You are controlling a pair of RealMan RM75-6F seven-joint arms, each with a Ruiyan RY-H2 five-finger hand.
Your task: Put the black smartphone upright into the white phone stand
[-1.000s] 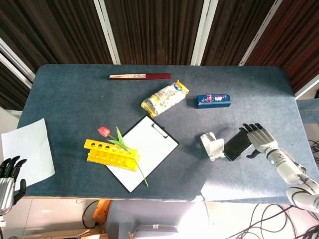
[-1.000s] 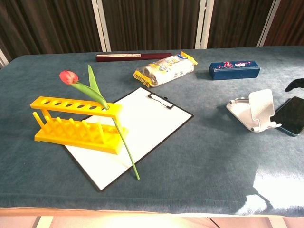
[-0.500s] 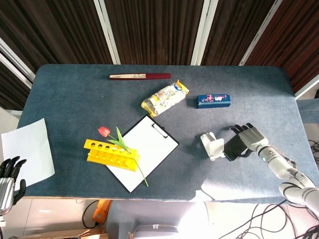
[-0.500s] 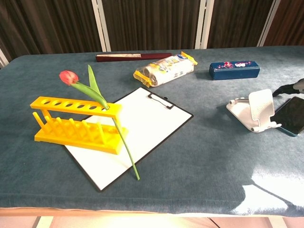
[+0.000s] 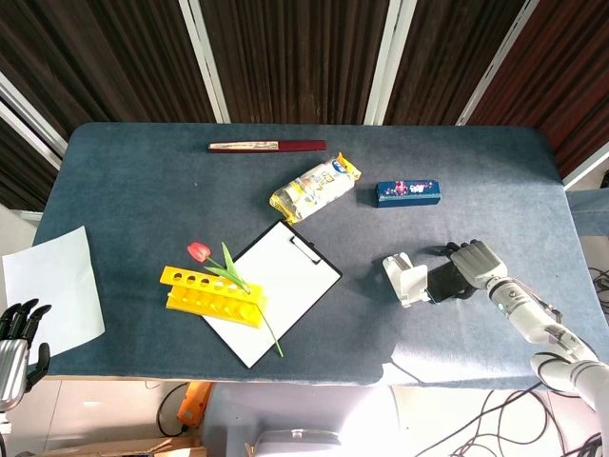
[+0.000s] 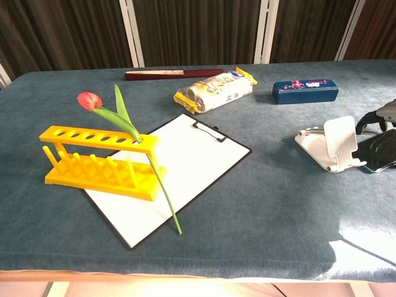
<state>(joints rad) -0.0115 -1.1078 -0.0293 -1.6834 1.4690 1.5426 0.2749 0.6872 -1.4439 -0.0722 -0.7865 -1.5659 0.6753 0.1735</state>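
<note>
The right hand (image 5: 473, 264) is lying over the black smartphone (image 5: 445, 283) on the table (image 5: 143, 190), its fingers draped across the device's upper surface and curling down around its edges; whether they are actually clamping the phone cannot be told from either view. In the chest view only the fingertips of that hand (image 6: 378, 117) are showing at the frame's right edge, arching over the phone (image 6: 380, 153), which is appearing slightly raised at its far end, though this is not certain. The phone is sitting just beside the white phone stand (image 5: 406, 279), on the stand's right side, close enough to be touching or nearly touching it; it is not resting in the stand. The stand (image 6: 333, 148) is sitting with its back plate tilted upward and its cradle holding nothing. The left hand (image 5: 16, 333) is hanging off the table's near-left corner, fingers apart and gripping nothing. Elsewhere on the table, a yellow rack (image 5: 213, 297) is carrying a red tulip (image 5: 199, 251) and overlapping a clipboard (image 5: 276, 286) with white paper. A snack packet (image 5: 315, 188), a blue box (image 5: 407, 192) and a dark red folded fan (image 5: 267, 146) are lying toward the far side. A loose white sheet (image 5: 55, 286) is overhanging the left edge.
</note>
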